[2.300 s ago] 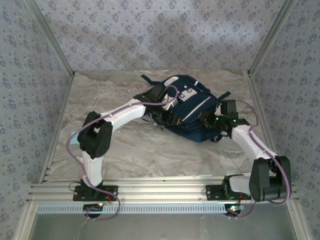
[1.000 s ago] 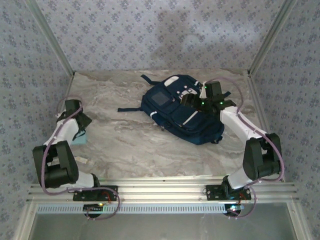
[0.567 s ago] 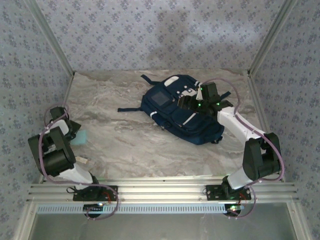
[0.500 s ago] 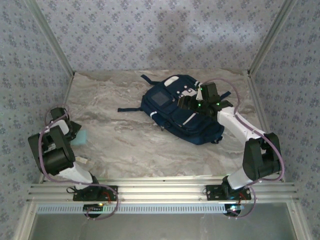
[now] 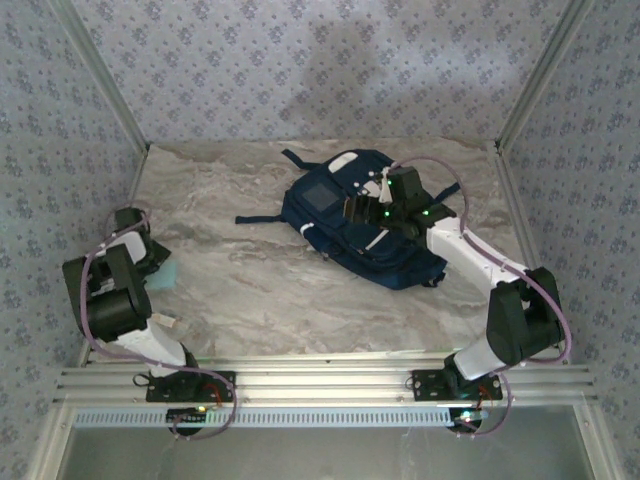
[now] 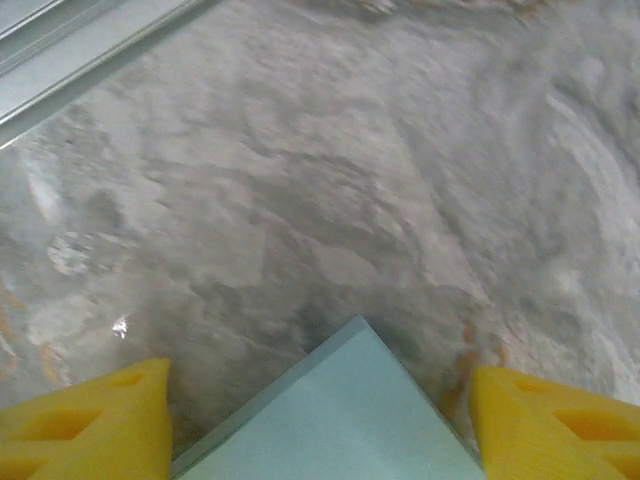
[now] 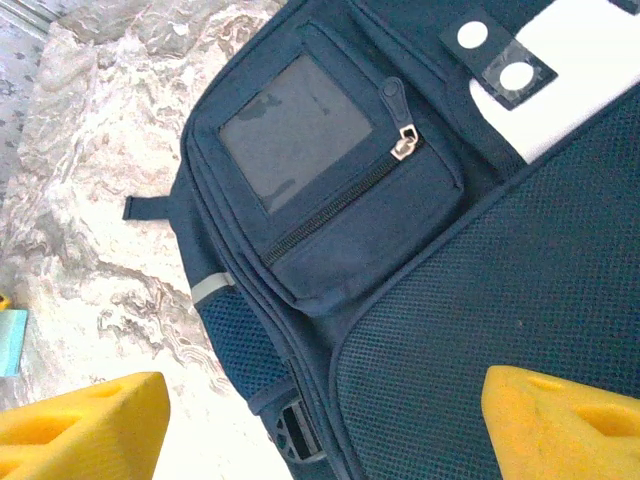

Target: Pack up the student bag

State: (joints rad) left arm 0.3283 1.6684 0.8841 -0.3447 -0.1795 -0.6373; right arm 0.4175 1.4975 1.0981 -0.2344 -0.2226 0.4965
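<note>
Roughly at the middle of the far half of the marble table (image 5: 250,290) lies the student bag (image 5: 345,225), flat on its back, front pocket up, and set at a slant. Its grey square patch (image 7: 295,130) sits on a zipped pocket, with the zip pull (image 7: 403,145) at the patch's corner. A dark tab (image 7: 497,58) with two white dots lies on a white stripe. One dark strap (image 5: 258,218) trails left onto the table.

The right gripper (image 7: 320,430) hangs above the bag's front, jaws spread wide and empty, with only fabric and mesh below them.

Well apart, near the table's left edge, the left gripper (image 6: 320,425) points down at a pale teal block (image 5: 167,272) lying on the marble. Its yellow fingers (image 6: 85,425) straddle the block's corner. Whether the pads press on the block I cannot tell.
</note>
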